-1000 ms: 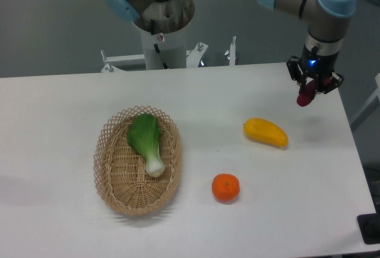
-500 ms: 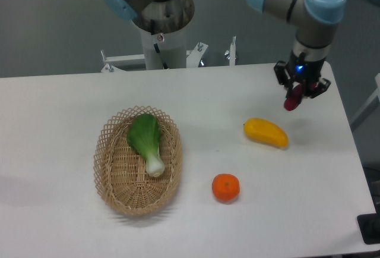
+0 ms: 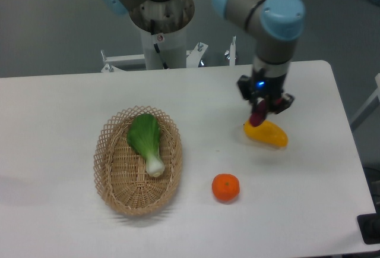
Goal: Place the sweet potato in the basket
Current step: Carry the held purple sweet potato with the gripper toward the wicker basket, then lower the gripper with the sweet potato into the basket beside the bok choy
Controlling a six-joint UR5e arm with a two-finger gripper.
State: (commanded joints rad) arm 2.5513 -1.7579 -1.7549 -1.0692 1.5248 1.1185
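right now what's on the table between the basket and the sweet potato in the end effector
Bare white table separates basket from the held sweet potato, per the fixed camera.

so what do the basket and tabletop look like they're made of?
Basket: woven wicker or rattan by the look, light tan and matte, with visible weave and an open lattice rim. Tabletop: smooth white board, probably laminate, faint sheen, no grain showing.

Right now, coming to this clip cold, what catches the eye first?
The gripper hangs over the right half of the table, shut on the reddish-purple sweet potato, just above the yellow fruit. Left of centre sits the wicker basket, with a leafy green vegetable lying in it. A bright orange rests alone on the table between them, nearer the front.
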